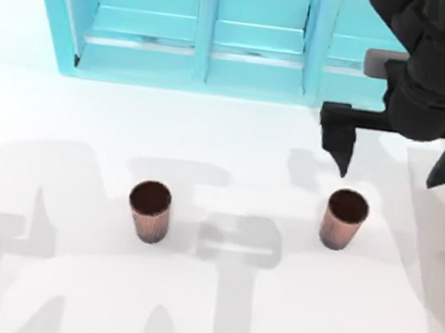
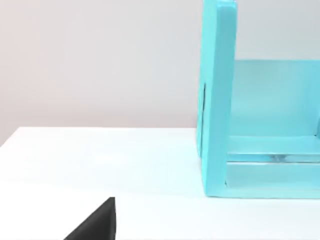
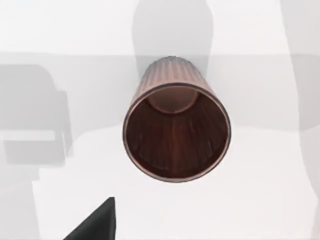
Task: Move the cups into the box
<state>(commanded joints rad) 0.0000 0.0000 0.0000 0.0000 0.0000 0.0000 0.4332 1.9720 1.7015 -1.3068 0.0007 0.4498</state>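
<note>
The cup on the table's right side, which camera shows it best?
The right wrist view: the right cup appears large, upright, with its ribbed side and dark inside plain. The top view shows it small, below the open right gripper. The left wrist view faces the turquoise shelf.

I can read no text, label, brand, number or sign anywhere in my views: nothing on the ribbed copper-brown tapered cups, the turquoise shelf unit or the white counter.
</note>
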